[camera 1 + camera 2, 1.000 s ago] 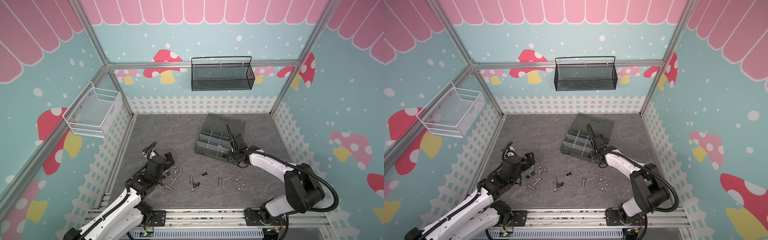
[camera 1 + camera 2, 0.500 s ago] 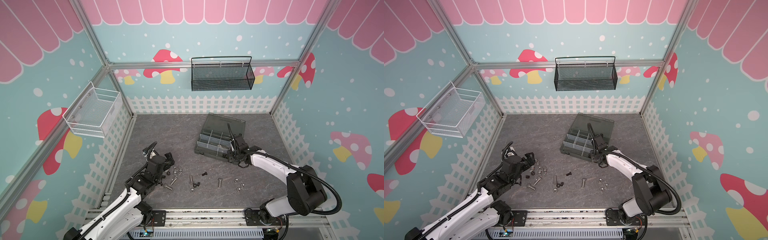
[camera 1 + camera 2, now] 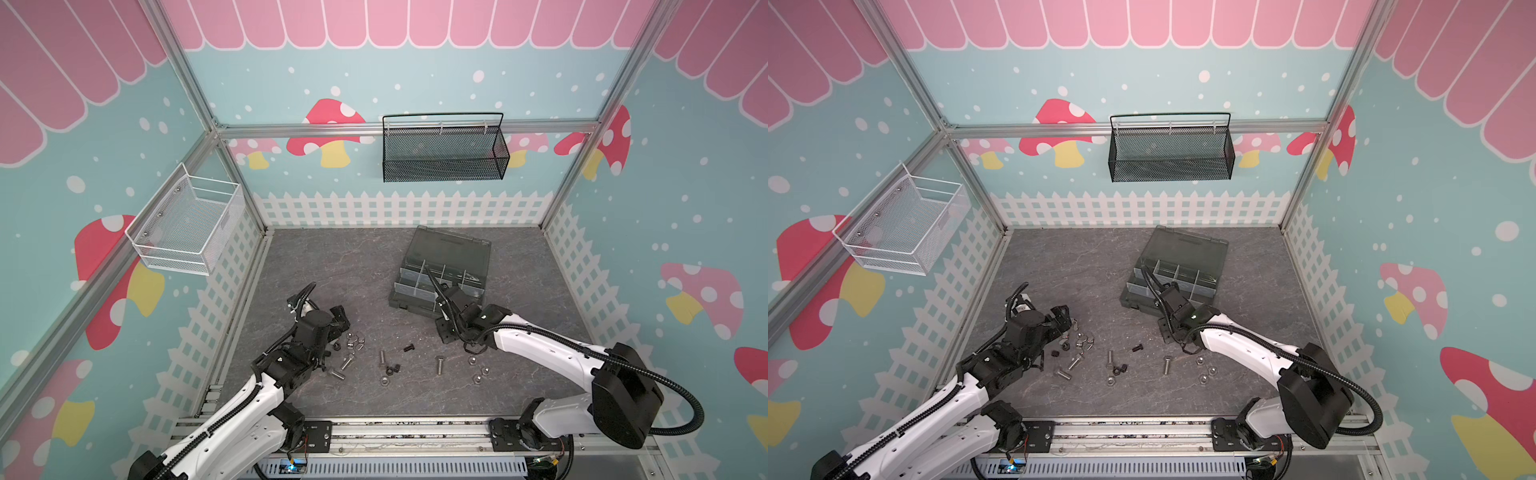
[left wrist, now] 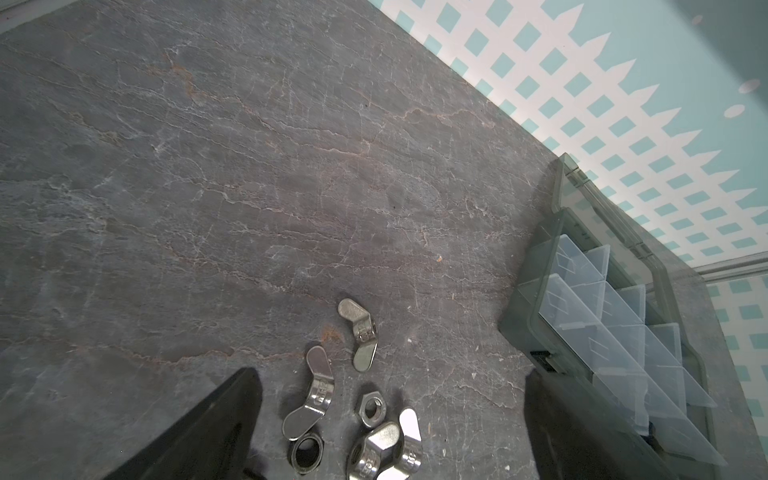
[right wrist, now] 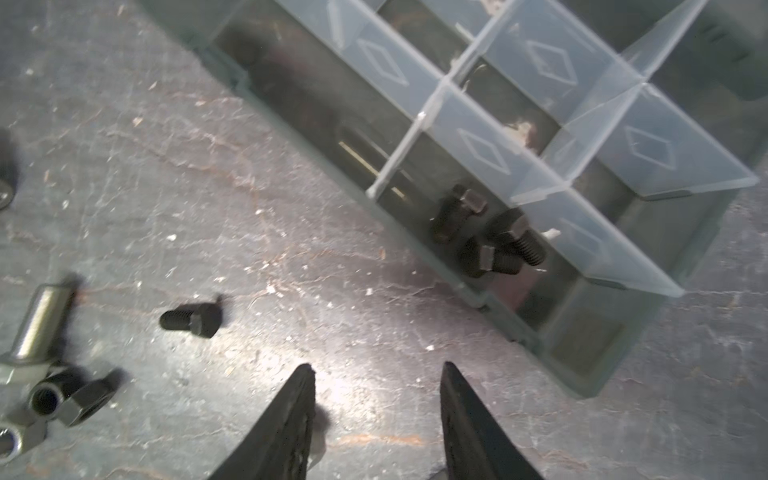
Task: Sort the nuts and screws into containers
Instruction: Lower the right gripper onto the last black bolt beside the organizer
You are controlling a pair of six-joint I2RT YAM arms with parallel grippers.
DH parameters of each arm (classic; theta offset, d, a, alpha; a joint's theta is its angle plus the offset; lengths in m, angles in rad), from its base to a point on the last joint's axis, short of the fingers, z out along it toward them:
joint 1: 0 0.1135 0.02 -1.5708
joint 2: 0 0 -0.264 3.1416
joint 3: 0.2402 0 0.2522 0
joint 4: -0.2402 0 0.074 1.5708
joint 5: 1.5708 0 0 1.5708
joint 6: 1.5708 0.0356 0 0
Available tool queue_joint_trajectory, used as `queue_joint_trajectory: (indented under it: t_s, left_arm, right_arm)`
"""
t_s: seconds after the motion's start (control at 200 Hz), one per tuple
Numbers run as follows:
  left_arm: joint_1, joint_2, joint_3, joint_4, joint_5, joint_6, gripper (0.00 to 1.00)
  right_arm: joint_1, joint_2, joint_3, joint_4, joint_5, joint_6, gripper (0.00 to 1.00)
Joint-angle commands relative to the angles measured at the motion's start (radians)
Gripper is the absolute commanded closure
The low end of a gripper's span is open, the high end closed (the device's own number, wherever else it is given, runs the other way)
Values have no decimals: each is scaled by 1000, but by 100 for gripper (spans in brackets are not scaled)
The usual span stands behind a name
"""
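Observation:
The containers are compartments of a dark grey organiser box (image 3: 409,302) (image 3: 1136,300) (image 5: 573,357) right of centre, lid open. Three black screws (image 5: 490,237) lie in a front compartment. My right gripper (image 3: 445,329) (image 5: 377,368) hovers open and empty over the floor just in front of the box. A loose black screw (image 3: 409,348) (image 5: 191,320) lies to its left. Silver screws (image 3: 439,365) and hex nuts (image 3: 478,370) are scattered along the front. My left gripper (image 3: 340,330) (image 4: 390,378) stands wide open over silver wing nuts (image 4: 316,395) and a hex nut (image 4: 372,409).
A black mesh basket (image 3: 444,153) hangs on the back wall and a white wire basket (image 3: 187,224) on the left wall. The box's smoky lid (image 3: 451,249) lies back toward the fence. A metal rail (image 3: 415,432) runs along the front edge.
My right gripper has drawn back from over the box's front compartments to the floor before it, and its jaws stand wider. The left arm has not moved.

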Motion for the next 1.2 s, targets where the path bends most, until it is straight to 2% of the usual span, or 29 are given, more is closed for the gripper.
queue_joint_trajectory:
  t_s: [0.0,0.225,0.54,0.981,1.196]
  left_arm:
    - [7,2,21,8,5,-17,1]
    - [7,-2,2,20,10,-32,1]
    - [9,-28,-2,1,1,-25,1]
    - [17,-51,-13,-15,-5,-27,1]
    - [19,-46,-11,-13,-1,-27,1]
  right_arm:
    - [45,18,0,-37,-32,45,49]
    - [136,80,2,-15,-63,76,48]
    - [211,235,67,-6,-78,47,44]
    - [210,408,163,-7,7,45,46]
    - [188,462,210,-2,24,42,53]
